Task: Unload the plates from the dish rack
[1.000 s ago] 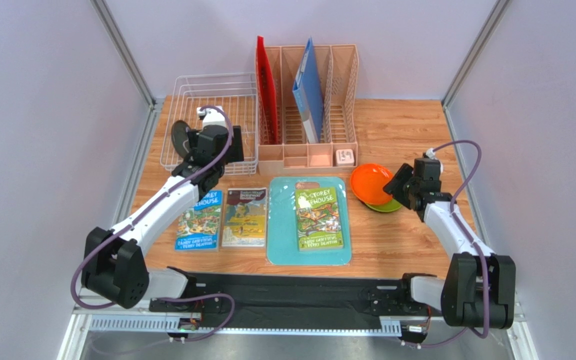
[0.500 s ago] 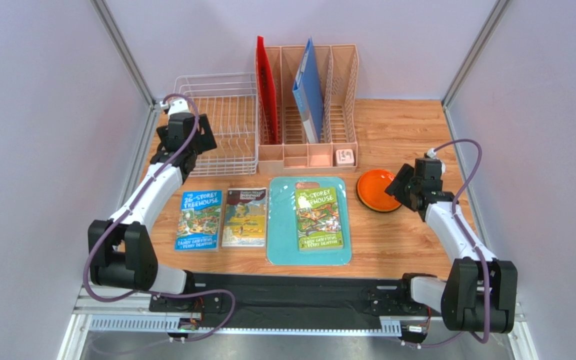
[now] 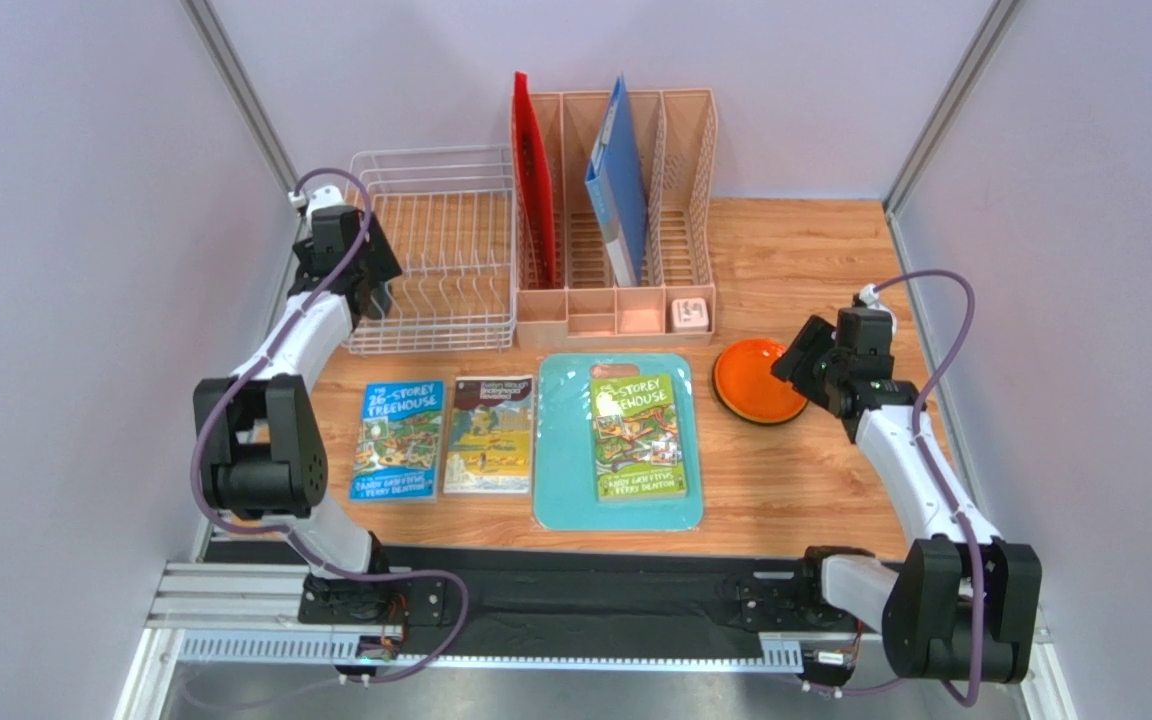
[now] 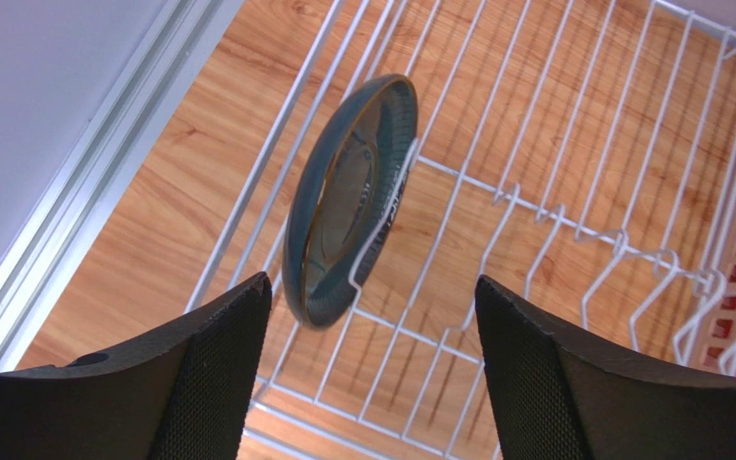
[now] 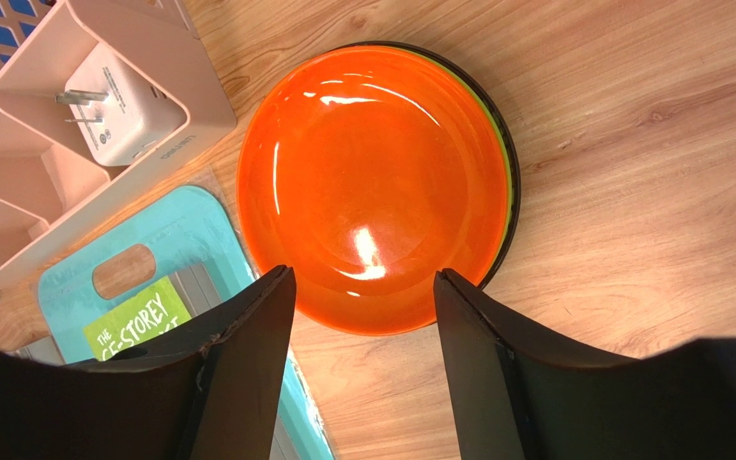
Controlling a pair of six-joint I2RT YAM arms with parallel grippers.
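Note:
A dark teal-grey plate (image 4: 353, 196) stands on edge between the wires at the left end of the white dish rack (image 3: 440, 248) (image 4: 573, 144). My left gripper (image 4: 373, 280) (image 3: 361, 285) hovers just in front of the plate, open, with nothing between its fingers. In the top view the arm hides that plate. On the table at right lies the orange plate (image 5: 372, 182) (image 3: 755, 378), stacked on a lime green plate (image 5: 508, 182) and a dark one (image 5: 511, 244), of which only the rims show. My right gripper (image 5: 363, 273) (image 3: 800, 365) is open at the stack's right edge, holding nothing.
A peach-pink file organizer (image 3: 620, 210) with red and blue folders stands right of the rack, a white charger (image 5: 122, 101) in its front tray. A teal cutting board (image 3: 615, 443) with a book on it and two more books (image 3: 440, 435) lie in front. The enclosure's wall rail (image 4: 84, 172) runs left of the rack.
My left arm swung from over the rack's front to its left side, and its jaws narrowed a little. The orange plate now lies squarely on the green one, and the right jaws have opened.

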